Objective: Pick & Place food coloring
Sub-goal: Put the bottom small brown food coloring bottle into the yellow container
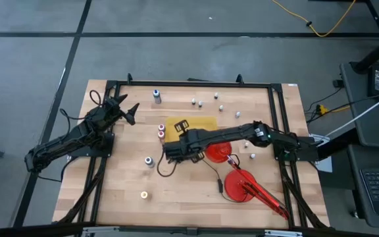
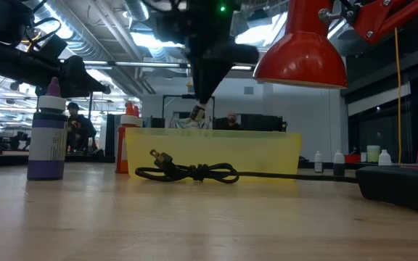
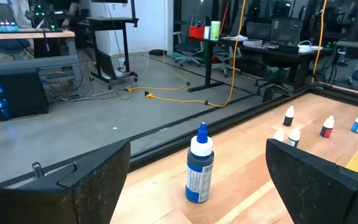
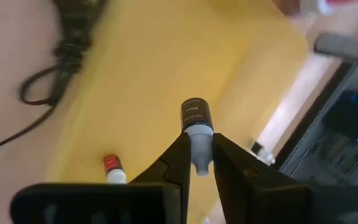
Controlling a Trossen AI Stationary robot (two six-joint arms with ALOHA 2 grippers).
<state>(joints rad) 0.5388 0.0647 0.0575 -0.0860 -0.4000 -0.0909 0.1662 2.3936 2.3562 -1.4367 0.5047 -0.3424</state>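
One small bottle (image 4: 196,134) with a white cap sits pinched between the fingers of my right gripper (image 4: 196,163), its long axis running straight out along them, cap toward my wrist. Everything turns on what lies beyond the bottle: the yellow tray (image 4: 185,68) fills the wrist view right behind the bottle, so I judge the drop point is just ahead, along the bottle's own axis. From above, my right gripper (image 1: 174,153) hangs at the tray's (image 1: 202,124) near left corner, close to the middle of the table (image 1: 124,191). In the level view the bottle (image 2: 197,114) hangs above the tray's front wall (image 2: 267,156), clear of it.

In front of the tray I see a black cord and plug (image 2: 187,172) lying along the front wall, and in the tray no bottles that I can be sure of. Just outside its left edge stand two red-capped bottles (image 1: 160,131).

My left gripper (image 1: 127,110) waits near the table's far left, fingers spread wide and empty, with a blue-capped bottle (image 3: 199,163) standing upright just ahead of it. Farther still, several small bottles (image 1: 206,102) are scattered along the far edge.
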